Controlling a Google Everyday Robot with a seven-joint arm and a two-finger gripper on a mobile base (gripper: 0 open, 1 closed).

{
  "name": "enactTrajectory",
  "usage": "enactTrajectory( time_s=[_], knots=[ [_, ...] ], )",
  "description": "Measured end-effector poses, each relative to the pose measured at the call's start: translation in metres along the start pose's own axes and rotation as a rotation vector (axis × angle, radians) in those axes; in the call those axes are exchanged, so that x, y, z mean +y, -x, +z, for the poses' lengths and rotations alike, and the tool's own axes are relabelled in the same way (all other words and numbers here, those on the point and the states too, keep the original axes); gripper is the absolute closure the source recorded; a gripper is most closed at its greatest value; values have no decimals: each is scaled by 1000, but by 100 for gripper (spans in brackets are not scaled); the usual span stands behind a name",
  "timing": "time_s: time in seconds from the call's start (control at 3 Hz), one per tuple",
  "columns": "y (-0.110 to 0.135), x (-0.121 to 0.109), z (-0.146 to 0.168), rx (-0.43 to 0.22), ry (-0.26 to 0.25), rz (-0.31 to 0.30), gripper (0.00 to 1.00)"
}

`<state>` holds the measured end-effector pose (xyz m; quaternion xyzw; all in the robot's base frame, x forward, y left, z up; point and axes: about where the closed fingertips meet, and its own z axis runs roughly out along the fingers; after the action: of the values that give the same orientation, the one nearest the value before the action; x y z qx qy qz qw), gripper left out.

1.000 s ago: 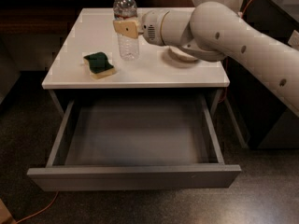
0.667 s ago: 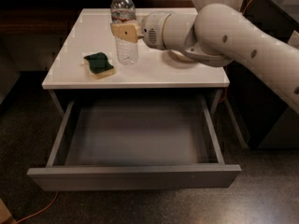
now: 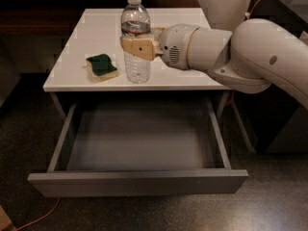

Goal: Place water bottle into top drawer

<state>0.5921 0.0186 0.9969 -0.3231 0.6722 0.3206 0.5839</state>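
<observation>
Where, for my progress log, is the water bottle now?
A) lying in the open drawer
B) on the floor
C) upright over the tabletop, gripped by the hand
C: the water bottle stands upright over the white table, the hand closed around its middle, behind the open top drawer.

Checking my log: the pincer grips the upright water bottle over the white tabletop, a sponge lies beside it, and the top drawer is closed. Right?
No: the camera view shows the top drawer pulled open, not closed. The rest holds: the pincer grips the upright water bottle over the white tabletop, with the sponge beside it.
</observation>
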Motion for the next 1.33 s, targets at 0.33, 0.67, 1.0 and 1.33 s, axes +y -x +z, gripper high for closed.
enactTrajectory(
  time_s=[0.33, 0.67, 1.0, 1.33],
  knots=[
    [-18, 8, -22, 49, 21, -24, 100],
    [-72, 0, -46, 59, 103, -47, 100],
    [-72, 1, -46, 59, 103, -47, 100],
    [-84, 6, -42, 79, 138, -41, 100]
  ],
)
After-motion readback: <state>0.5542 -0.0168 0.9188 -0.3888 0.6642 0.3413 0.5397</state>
